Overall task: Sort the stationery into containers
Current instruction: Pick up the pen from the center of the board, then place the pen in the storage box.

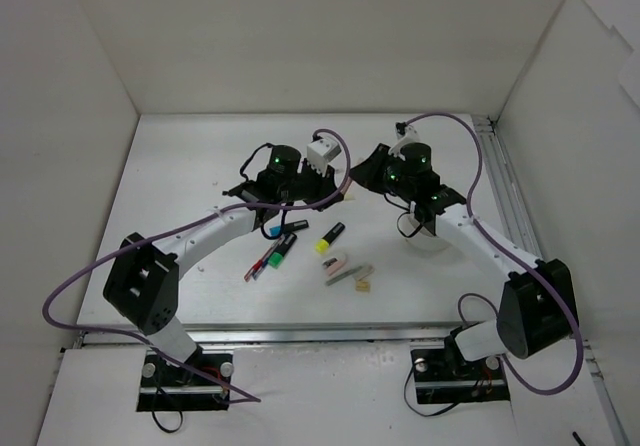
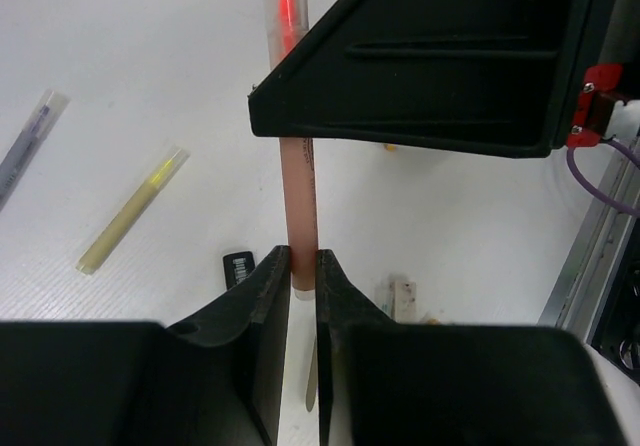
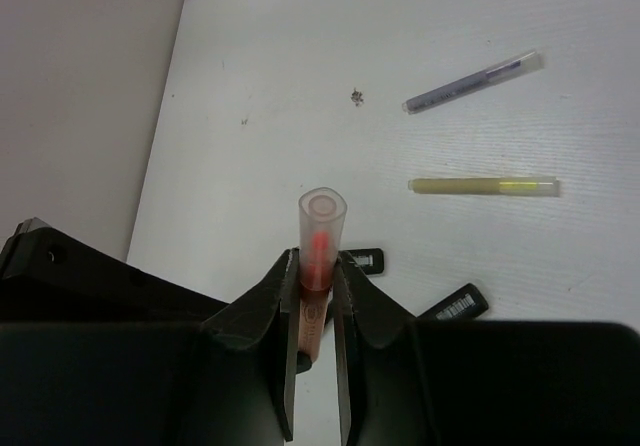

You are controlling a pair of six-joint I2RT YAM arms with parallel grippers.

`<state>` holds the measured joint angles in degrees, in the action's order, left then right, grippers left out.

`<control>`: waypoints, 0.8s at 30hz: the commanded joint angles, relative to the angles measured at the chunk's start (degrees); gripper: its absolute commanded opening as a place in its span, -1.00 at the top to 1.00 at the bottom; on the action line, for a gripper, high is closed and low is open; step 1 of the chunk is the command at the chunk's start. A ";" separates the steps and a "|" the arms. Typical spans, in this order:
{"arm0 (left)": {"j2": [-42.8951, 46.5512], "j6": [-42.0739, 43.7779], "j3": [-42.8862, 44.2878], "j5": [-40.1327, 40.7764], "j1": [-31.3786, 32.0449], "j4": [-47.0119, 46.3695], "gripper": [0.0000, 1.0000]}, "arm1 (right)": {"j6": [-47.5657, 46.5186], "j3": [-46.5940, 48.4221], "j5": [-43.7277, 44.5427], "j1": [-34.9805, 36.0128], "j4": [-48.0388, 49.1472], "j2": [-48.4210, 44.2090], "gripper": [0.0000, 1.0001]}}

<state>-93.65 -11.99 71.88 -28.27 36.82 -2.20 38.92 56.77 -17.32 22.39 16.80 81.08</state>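
Both grippers hold one pink-red pen in mid-air above the table. In the left wrist view my left gripper is shut on the pen's pink barrel, with the right gripper's black body just above. In the right wrist view my right gripper is shut on the pen's clear-capped end. In the top view the two grippers, left and right, meet at the table's middle. Black highlighters, a yellow-ended one, thin pens and erasers lie in front of them.
A white round tub sits under my right forearm, partly hidden. A pale yellow stick and a blue pen lie on the table below. White walls enclose the table on three sides; a metal rail runs along the right edge.
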 commanded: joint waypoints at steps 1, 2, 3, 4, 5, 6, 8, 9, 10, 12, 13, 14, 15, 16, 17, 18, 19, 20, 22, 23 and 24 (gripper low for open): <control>3.74 2.84 1.95 -3.27 0.10 -1.42 0.89 | -3.14 0.45 4.22 -0.60 2.81 -4.43 1.00; 3.56 3.63 3.26 -3.80 0.10 -0.36 0.15 | -3.67 0.36 4.83 -0.68 2.45 -5.05 1.00; 3.04 4.51 3.88 -4.33 0.10 0.52 -0.48 | -5.06 0.44 5.71 -0.60 1.84 -5.40 1.00; 3.03 6.08 4.76 -4.68 0.10 1.83 -0.99 | -5.95 0.44 8.24 -0.60 0.44 -6.80 1.00; 2.94 6.62 5.03 -4.69 0.10 1.93 -0.99 | -7.18 0.36 9.92 -0.60 -0.53 -7.51 1.00; 3.12 6.89 5.29 -4.77 0.10 1.93 -1.00 | -9.62 0.36 11.50 -0.86 -1.58 -8.21 1.00; 2.94 6.89 5.38 -6.61 -2.44 1.93 -0.99 | -13.84 -0.17 18.87 -1.38 -4.40 -10.84 1.00; 2.68 6.63 5.38 -7.75 -3.50 1.93 -0.99 | -15.09 -0.95 21.69 -2.08 -4.75 -11.72 1.00; 2.33 6.28 5.55 -10.37 -6.12 1.93 -0.99 | -16.14 -1.66 26.41 -2.70 -4.41 -13.39 1.00; -0.04 5.84 7.39 -11.63 -8.77 1.93 -0.99 | -18.43 -4.21 29.53 -4.63 -3.88 -14.72 1.00; -1.09 6.18 10.01 -12.94 -11.04 4.89 -0.99 | -19.31 -4.91 32.41 -5.16 -3.09 -15.59 1.00; -3.71 6.88 11.69 -13.47 -12.02 5.88 -1.00 | -21.49 -6.57 33.57 -5.43 -2.48 -15.77 1.00; -5.22 8.63 13.45 -14.61 -12.82 7.89 -1.00 | -22.47 -7.28 34.97 -5.86 -1.17 -15.78 1.00; -6.80 9.69 17.38 -15.14 -13.43 9.39 -0.99 | -23.35 -7.90 35.51 -6.13 -0.46 -15.69 1.00; -9.86 10.92 19.25 -15.32 -13.96 10.71 -0.99 | -25.10 -9.04 35.86 -6.05 0.51 -15.34 1.00; -11.54 14.68 21.53 -15.76 -14.66 12.20 -1.00 | -25.81 -9.22 35.87 -6.39 1.30 -14.90 1.00; -13.04 16.37 25.73 -15.50 -14.67 15.52 -1.00 | -26.52 -9.57 36.04 -6.74 2.87 -13.77 1.00; -16.19 17.95 27.94 -14.98 -14.67 17.12 -0.99 | -27.48 -9.75 36.04 -6.75 3.76 -13.15 1.00; -19.37 21.56 34.43 -11.74 -14.67 22.48 -1.00 | -28.19 -9.58 35.87 -7.54 4.82 -11.04 1.00; -22.34 22.26 36.47 -10.33 -14.67 23.98 -0.99 | -29.06 -9.14 35.69 -7.71 5.08 -10.59 1.00; -23.85 22.97 38.49 -9.09 -14.67 26.69 -1.00 | -29.33 -8.88 36.04 -7.80 5.26 -10.07 1.00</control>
<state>-115.83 4.36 104.22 -39.11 21.23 16.51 13.23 46.65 15.40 15.35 14.79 69.97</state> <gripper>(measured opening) 0.996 0.128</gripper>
